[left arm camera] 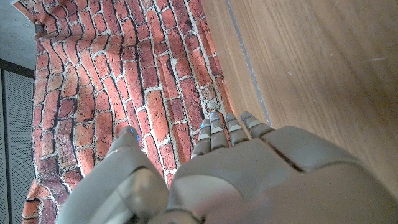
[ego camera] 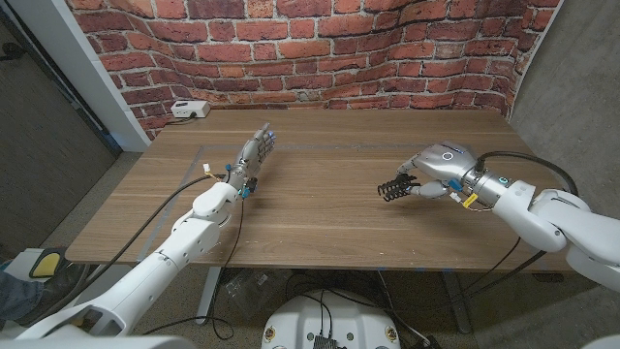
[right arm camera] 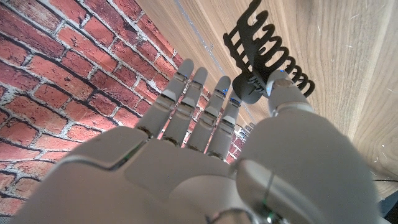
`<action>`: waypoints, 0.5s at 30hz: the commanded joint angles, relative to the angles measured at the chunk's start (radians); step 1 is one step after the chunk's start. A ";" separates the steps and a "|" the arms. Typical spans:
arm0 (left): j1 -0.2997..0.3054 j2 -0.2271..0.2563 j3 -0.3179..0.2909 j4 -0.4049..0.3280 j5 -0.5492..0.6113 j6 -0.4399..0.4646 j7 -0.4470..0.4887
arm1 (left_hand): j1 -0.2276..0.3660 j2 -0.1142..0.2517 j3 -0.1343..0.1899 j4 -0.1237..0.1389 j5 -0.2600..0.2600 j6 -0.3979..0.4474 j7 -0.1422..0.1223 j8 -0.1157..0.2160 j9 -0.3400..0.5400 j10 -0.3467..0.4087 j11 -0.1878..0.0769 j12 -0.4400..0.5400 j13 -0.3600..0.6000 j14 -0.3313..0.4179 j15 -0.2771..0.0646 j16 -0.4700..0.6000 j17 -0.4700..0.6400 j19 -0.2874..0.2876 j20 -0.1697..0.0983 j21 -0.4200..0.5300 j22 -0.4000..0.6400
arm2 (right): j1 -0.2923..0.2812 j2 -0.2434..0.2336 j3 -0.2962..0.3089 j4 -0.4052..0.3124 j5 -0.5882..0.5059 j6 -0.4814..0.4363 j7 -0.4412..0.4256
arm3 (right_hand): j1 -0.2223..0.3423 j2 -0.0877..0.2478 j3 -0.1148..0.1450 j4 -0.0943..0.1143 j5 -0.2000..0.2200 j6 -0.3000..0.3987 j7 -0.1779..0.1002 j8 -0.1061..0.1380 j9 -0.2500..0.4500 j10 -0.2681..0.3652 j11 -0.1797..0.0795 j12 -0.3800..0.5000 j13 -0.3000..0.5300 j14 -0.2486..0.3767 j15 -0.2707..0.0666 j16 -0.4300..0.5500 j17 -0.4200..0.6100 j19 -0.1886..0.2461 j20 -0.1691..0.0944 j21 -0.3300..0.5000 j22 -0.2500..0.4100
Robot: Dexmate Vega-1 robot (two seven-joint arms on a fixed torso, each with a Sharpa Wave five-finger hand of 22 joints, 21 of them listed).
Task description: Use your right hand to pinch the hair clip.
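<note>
Right hand (ego camera: 438,173) at 3 o'clock, pinching black hair clip (ego camera: 392,188), well above wooden table (ego camera: 320,218); left hand (ego camera: 256,151) at 10, fingers straight, holding nothing

Even soft light — head view edges bowed, all sharp

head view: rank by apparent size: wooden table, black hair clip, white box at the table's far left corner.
1. Rectangular wooden table, by far the largest.
2. White box.
3. Black toothed hair clip, partly hidden by the right robot hand; it looks close to the box, so that order is unsure.
</note>
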 commanded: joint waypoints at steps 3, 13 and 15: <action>0.016 0.008 -0.006 -0.001 -0.011 0.001 -0.006 | 0.005 -0.004 -0.006 -0.001 -0.001 0.003 -0.005 0.000 0.004 0.005 -0.008 -0.002 0.002 0.002 -0.004 -0.001 0.004 -0.006 0.006 0.002 0.005 | 0.018 0.013 -0.047 0.037 0.009 -0.009 0.019 | -0.015 0.000 -0.004 0.004 0.001 0.019 -0.026 -0.005 0.005 -0.006 0.001 0.001 0.003 -0.006 -0.087 0.008 0.006 -0.005 0.005 -0.007 0.004; 0.023 0.018 -0.013 -0.009 -0.012 0.002 -0.004 | 0.005 -0.004 -0.007 -0.001 -0.001 0.003 -0.006 0.000 0.004 0.004 -0.010 -0.003 0.002 0.003 -0.005 -0.001 0.004 -0.006 0.007 0.002 0.005 | 0.039 -0.002 -0.109 0.070 0.011 -0.056 -0.001 | -0.022 -0.002 -0.007 0.006 0.001 0.018 -0.026 -0.007 0.005 -0.008 0.001 0.002 0.003 -0.005 -0.084 0.011 0.006 -0.009 0.013 -0.008 0.004; 0.023 0.020 -0.014 -0.010 -0.012 0.003 -0.003 | 0.005 -0.004 -0.007 -0.001 -0.001 0.003 -0.006 0.000 0.004 0.004 -0.009 -0.003 0.002 0.002 -0.006 -0.001 0.004 -0.006 0.007 0.002 0.005 | 0.043 -0.006 -0.123 0.076 0.013 -0.067 -0.006 | -0.023 -0.002 -0.007 0.007 0.001 0.018 -0.026 -0.007 0.005 -0.008 0.001 0.003 0.003 -0.005 -0.083 0.011 0.006 -0.009 0.014 -0.009 0.004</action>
